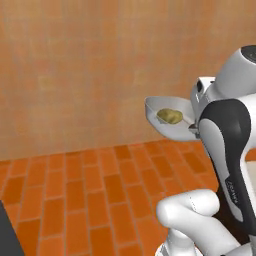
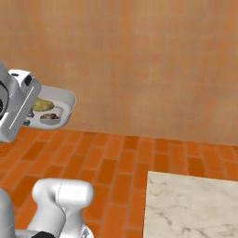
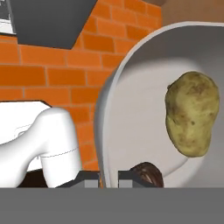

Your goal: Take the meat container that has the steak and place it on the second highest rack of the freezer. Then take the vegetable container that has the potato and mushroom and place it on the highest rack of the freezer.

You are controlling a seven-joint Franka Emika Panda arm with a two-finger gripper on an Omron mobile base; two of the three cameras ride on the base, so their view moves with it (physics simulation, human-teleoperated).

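White arm links fill the near corner of both base views, carrying the bowl in the air above the orange brick floor, in front of a tan wall. Marble worktop shows at the lower right of the right base view. The light-grey bowl is held by its rim, the fingers pinching that edge between them at the bottom of the hand view. Inside the bowl lies the yellow-brown potato, and near the gripped edge sits the small dark mushroom.
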